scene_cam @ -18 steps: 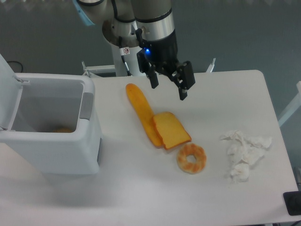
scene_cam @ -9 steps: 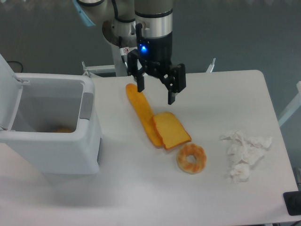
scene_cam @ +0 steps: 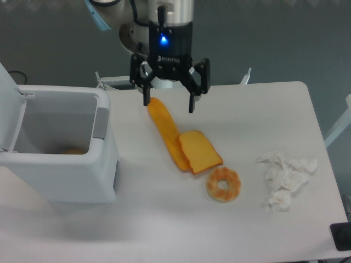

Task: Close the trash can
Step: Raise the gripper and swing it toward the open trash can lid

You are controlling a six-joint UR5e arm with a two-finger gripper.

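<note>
The bin (scene_cam: 60, 159) is seen at the left end of the counter (scene_cam: 164, 224), with its top open: the inside is exposed and a small orange item (scene_cam: 70, 150) lies at the bottom. The lid (scene_cam: 10, 112) is raised at the far left edge, swung back from the opening, and a grey tab (scene_cam: 101, 123) shows on the right rim. Nothing of the closing is judged to be done yet.

The hand (scene_cam: 168, 105) is held above the counter, well to the right of the bin, over the upper end of a long orange bread piece (scene_cam: 163, 131). Its fingers are spread apart and nothing is held between them. The bin is not touched.

A toast slice (scene_cam: 198, 151), a doughnut (scene_cam: 223, 184) and crumpled tissue (scene_cam: 285, 178) are laid out further right.

What is left is judged to be the whole job: the hand has to be brought across to the lid, and the lid pushed down until it sits on the rim.
</note>
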